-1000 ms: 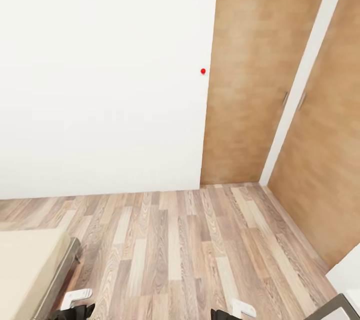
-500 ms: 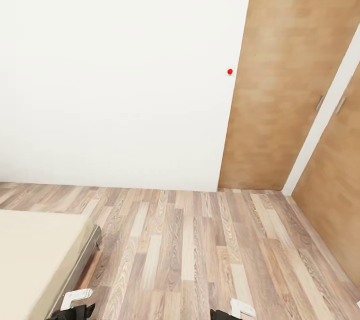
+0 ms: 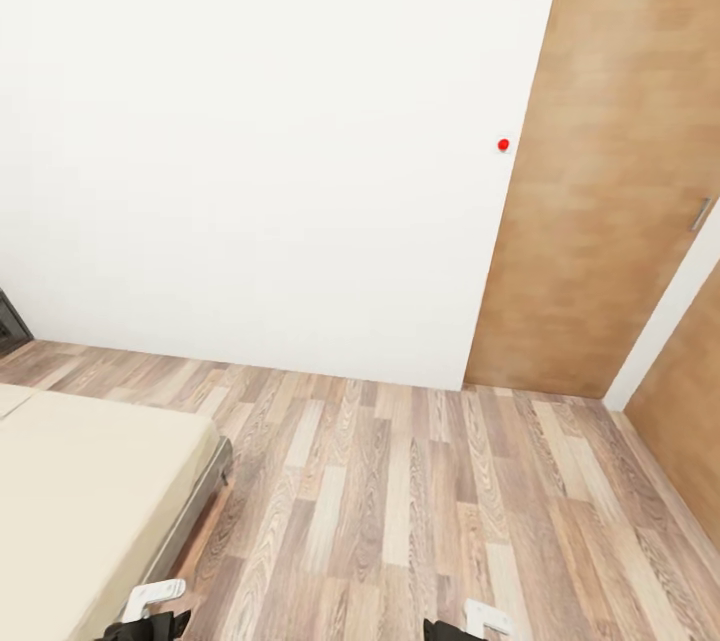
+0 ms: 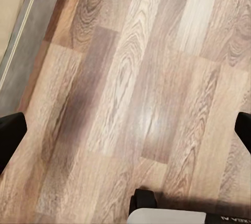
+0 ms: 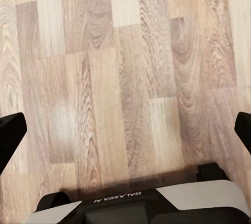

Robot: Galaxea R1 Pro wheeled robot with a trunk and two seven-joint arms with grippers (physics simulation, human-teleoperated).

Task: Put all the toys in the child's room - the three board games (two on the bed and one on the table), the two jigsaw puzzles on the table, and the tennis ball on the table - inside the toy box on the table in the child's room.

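We note the bed (image 3: pixel 90 481) at the head view's lower left, on the wood floor (image 3: pixel 420 501) below a white wall (image 3: pixel 250 141). Left gripper (image 4: pixel 125 130) and right gripper (image 5: pixel 125 130) hang over bare planks, jaws spread wide, holding nothing.

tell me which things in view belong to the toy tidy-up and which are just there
Part of the job:
- bed, beige sheet, no games showing on the visible part
- left gripper, open, empty
- right gripper, open, empty

Just there:
- wood-plank floor
- white wall with a red dot
- wooden door
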